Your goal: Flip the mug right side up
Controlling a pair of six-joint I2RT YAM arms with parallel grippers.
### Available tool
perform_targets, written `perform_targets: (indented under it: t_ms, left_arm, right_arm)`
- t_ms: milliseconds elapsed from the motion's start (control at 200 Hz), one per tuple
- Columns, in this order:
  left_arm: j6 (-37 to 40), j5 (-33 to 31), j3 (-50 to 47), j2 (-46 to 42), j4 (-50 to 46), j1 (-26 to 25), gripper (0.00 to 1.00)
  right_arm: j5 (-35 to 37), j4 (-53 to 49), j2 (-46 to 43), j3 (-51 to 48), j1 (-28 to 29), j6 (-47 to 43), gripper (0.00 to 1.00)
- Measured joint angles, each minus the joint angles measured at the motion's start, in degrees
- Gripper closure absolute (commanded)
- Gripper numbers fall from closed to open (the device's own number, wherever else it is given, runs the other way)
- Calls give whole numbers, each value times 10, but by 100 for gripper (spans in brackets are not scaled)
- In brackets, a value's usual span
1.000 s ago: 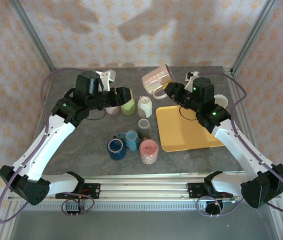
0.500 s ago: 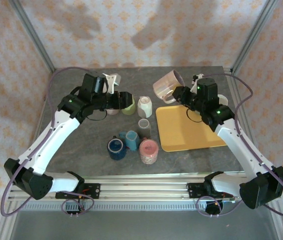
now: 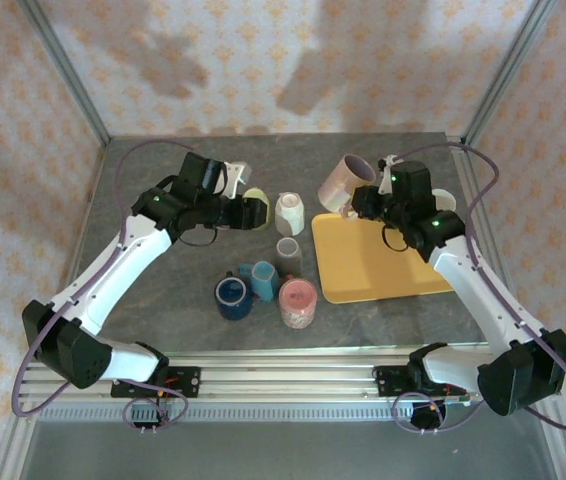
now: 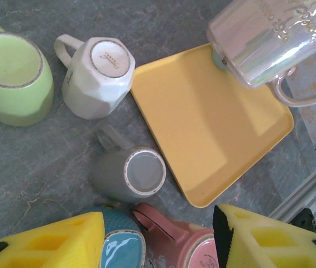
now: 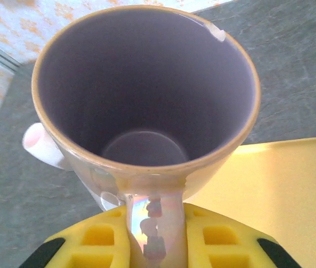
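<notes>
Mug (image 3: 345, 180): pearly pink, tilted, in the air over the 11 o'clock corner of the tray (image 3: 383, 272).
Right gripper (image 5: 152, 234): clamped on the mug's handle.
Left gripper (image 4: 161, 240): jaws partly apart, empty, at 9 o'clock from the tray.
Beneath it: green mug (image 4: 13, 78), white mug (image 4: 99, 75), grey mug (image 4: 130, 176), all bottoms up.

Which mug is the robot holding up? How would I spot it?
Find the yellow tray on the right. Above its far left corner the right hand holds a pearly pink mug by its handle. It alone is off the table.
</notes>
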Motion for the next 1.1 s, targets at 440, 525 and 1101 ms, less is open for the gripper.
perform_targets:
  t_ms: [440, 525, 1101]
  left_arm:
    - [17, -17, -32, 0, 0, 0, 42]
    - [24, -24, -39, 0, 0, 0, 42]
    - [57, -26, -69, -1, 14, 0, 42]
  right_arm:
    - [87, 4, 47, -49, -7, -82, 100]
    - [106, 26, 47, -77, -10, -91, 100]
    - [192, 176, 81, -177, -11, -174, 100]
